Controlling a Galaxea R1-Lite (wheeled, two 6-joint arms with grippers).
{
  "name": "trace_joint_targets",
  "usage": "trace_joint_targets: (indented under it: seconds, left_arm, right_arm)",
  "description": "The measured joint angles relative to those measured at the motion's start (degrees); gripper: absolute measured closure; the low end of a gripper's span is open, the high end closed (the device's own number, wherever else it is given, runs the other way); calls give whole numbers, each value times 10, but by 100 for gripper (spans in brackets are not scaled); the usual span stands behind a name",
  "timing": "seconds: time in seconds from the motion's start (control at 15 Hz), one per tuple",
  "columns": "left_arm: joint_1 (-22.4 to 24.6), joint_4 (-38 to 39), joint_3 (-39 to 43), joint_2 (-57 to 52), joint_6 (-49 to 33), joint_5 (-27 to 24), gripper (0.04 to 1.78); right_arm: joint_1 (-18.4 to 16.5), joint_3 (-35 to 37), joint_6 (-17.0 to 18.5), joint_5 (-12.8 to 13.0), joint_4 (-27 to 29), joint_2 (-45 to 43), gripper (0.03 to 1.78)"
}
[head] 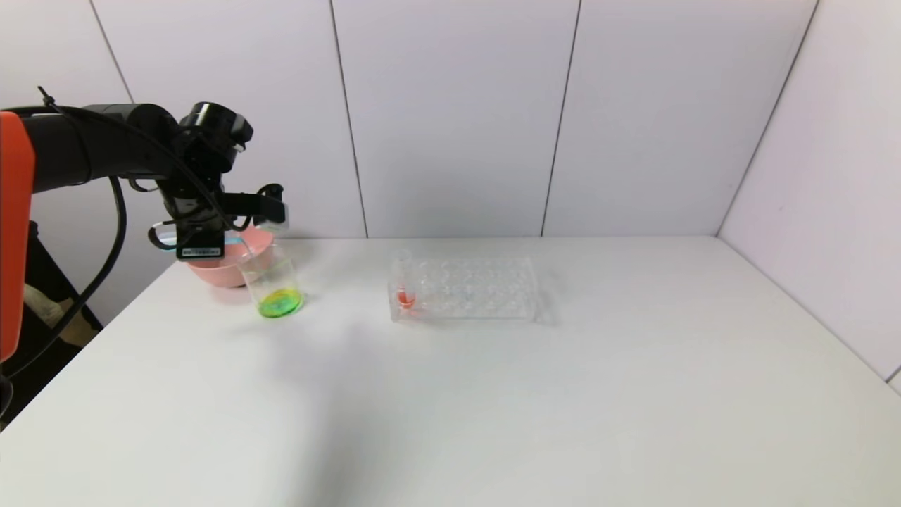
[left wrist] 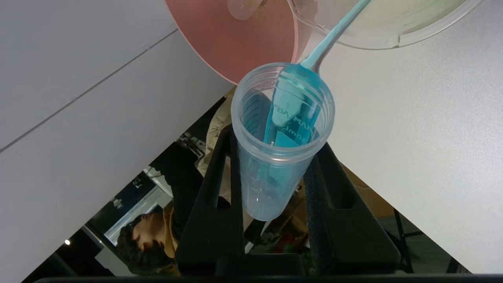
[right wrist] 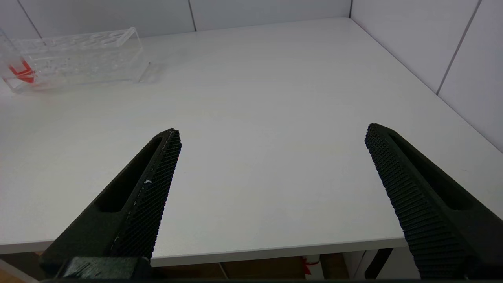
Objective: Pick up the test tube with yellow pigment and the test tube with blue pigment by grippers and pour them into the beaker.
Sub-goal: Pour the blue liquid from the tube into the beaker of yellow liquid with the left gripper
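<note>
Left gripper (left wrist: 275,173): upper left of the head view, above the beaker; its two fingers (left wrist: 214,212) pinch the blue tube from both sides.
Blue tube (left wrist: 281,137): tipped mouth-down toward the beaker, so that the liquid can run out; a thin blue stream leaves its lip and goes over the beaker's rim.
Why held so: I judge the tube mouth is kept just over the rim so the pigment does not fall on the tabletop (head: 493,394).
Beaker (head: 271,282): stands upright at the left of the head view, just in front of the pink bowl (head: 225,264); green and yellow liquid lies at its bottom, which suggests yellow is already inside and mixes with blue.
Pink bowl: a clear tube seems to lie in it, in the left wrist view; its content I cannot tell.
Rack (head: 464,289): centre of the head view, well apart from the beaker; only a tube with red-orange liquid (head: 405,296) stands at its left end.
Right gripper (right wrist: 271,157): not visible in the head view; fingers spread wide, holding nothing, over bare tabletop.
</note>
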State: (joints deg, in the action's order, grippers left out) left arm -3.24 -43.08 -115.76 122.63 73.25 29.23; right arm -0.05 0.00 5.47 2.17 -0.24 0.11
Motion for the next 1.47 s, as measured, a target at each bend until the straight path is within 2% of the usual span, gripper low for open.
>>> trace_joint_targets:
  seconds: [0.73, 1.47]
  left_arm:
    - [-3, -1, 0, 0, 0, 9, 136]
    - [-10, -1, 0, -1, 1, 41, 136]
  right_arm:
    - [0, 0, 0, 0, 0, 0, 10]
    - [0, 0, 0, 0, 0, 0, 10]
